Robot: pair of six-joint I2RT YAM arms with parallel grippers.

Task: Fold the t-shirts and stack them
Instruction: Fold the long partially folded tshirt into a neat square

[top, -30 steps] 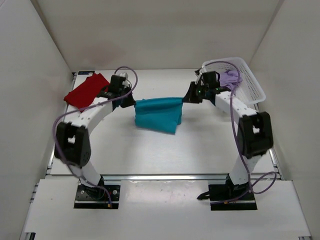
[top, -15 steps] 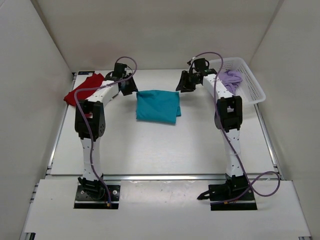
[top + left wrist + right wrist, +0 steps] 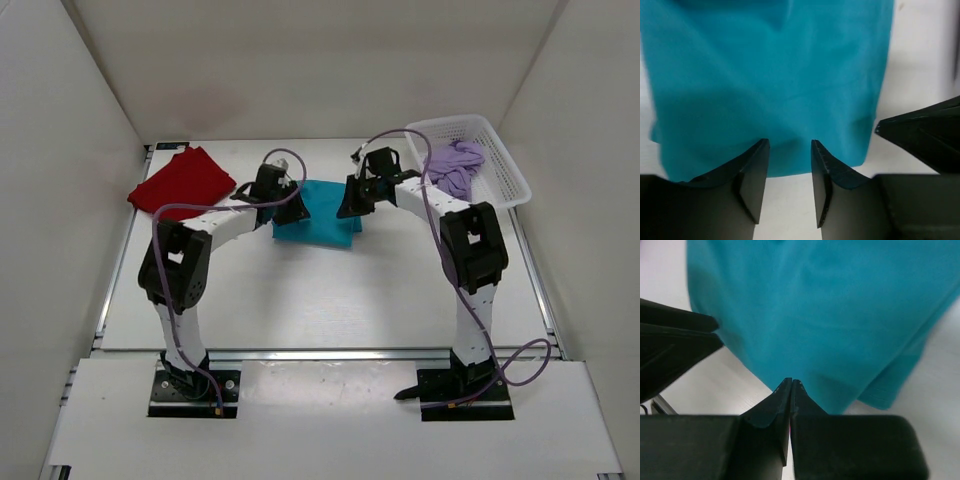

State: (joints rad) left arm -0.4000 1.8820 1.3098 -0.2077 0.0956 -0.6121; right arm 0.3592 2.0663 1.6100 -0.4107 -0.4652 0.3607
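the dark red shirt (image 3: pixel 182 180) lies flat at the far left corner of the table (image 3: pixel 300 300), in the same spot as a second ago. the left hand (image 3: pixel 787 185) has swung in from the far left corner of the teal-blue shirt (image 3: pixel 322 218) and now hangs low over the shirt's left edge, its fingers apart with nothing between them.

a second ago the teal-blue shirt was stretched in the air between the two hands. now it rests on the table at the middle of the far half, a smooth doubled rectangle with soft creases and a hemmed layer peeking out at one corner.

so that fold looks laid down and let go. i judge another fold, or the move onto the red one, comes next.

the right hand (image 3: pixel 791 385) has likewise come in over the shirt's right edge. its fingers are pressed together, and i cannot tell whether any cloth is pinched in them.

the pale lavender shirt (image 3: pixel 455 165) sits crumpled in the white basket (image 3: pixel 505 160) at far right, not yet folded.
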